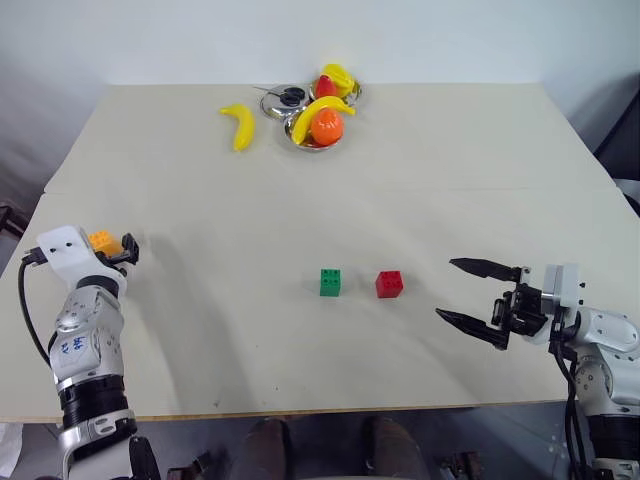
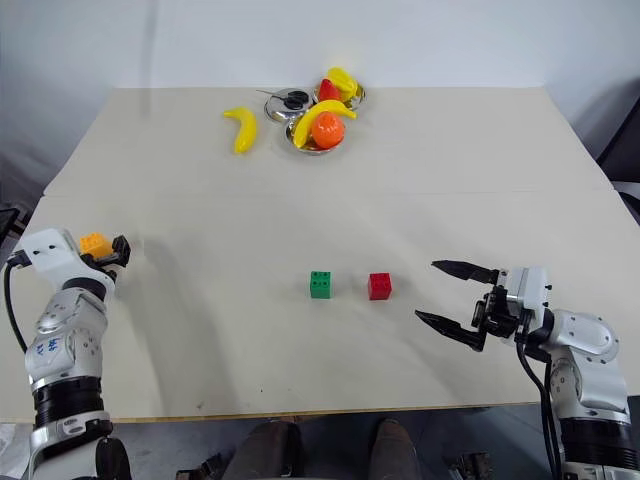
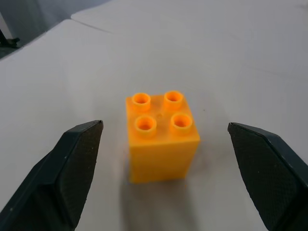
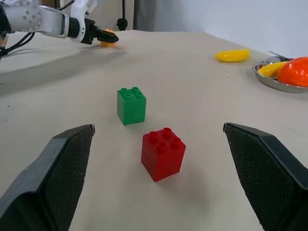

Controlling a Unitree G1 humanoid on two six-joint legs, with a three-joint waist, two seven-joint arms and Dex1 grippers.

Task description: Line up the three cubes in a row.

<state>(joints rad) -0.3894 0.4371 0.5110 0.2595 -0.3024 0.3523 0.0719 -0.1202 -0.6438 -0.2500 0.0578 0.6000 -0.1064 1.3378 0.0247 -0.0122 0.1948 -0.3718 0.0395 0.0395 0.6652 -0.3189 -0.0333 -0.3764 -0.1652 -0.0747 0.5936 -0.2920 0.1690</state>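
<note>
The orange-yellow cube (image 3: 161,137) sits studs up near the table's left edge. My left gripper (image 1: 125,248) is open around it, one finger on each side, with a gap on both sides. The green cube (image 1: 330,282) and the red cube (image 1: 389,284) stand side by side near the middle of the table, a small gap between them. My right gripper (image 1: 446,289) is open and empty, just right of the red cube and pointing toward it. In the right wrist view the red cube (image 4: 162,153) is nearest and the green cube (image 4: 131,105) lies beyond it.
At the table's far side, a loose banana (image 1: 239,125) lies beside metal bowls (image 1: 300,137) holding an orange fruit (image 1: 327,126) and more bananas. The table's front edge (image 1: 320,410) runs below both arms, well back from the grippers.
</note>
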